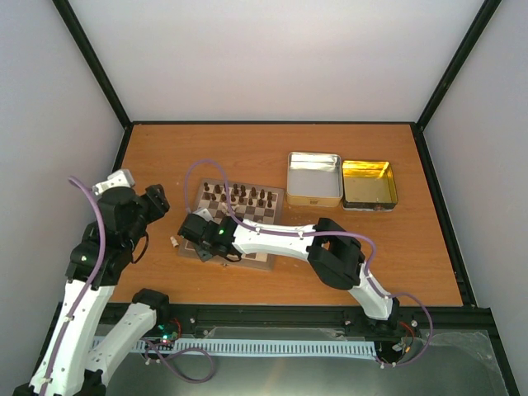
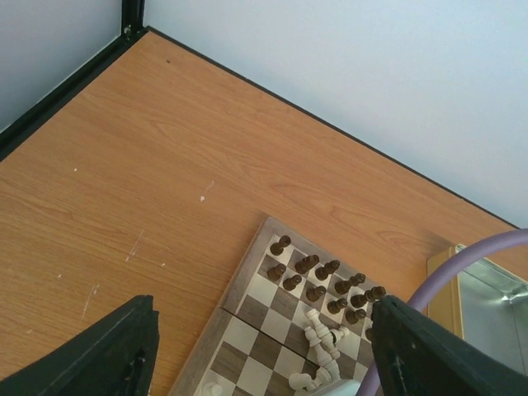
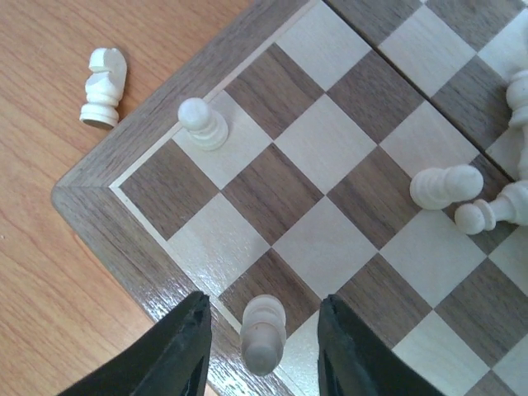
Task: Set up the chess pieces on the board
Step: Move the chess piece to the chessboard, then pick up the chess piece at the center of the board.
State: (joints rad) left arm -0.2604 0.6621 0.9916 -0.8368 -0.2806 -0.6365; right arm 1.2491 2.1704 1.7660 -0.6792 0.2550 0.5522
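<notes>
The board [image 1: 247, 216] lies left of the table's centre, with dark brown chess pieces [image 1: 239, 196] standing along its far rows. My right gripper [image 3: 264, 351] is open over the board's near left corner. A pale piece [image 3: 264, 330] stands between its fingers with a gap on each side. Another pale pawn [image 3: 203, 122] stands one square in from the corner. A pale knight [image 3: 103, 87] lies on the table off the board [image 3: 272, 190]. Fallen pale pieces [image 2: 322, 342] are heaped mid-board. My left gripper [image 2: 262, 356] hangs open and empty high to the left of the board.
A silver tin [image 1: 313, 177] and a gold tin [image 1: 369, 183] sit open to the right of the board. The right arm reaches across the board's near half. Black frame rails edge the table, with white walls behind.
</notes>
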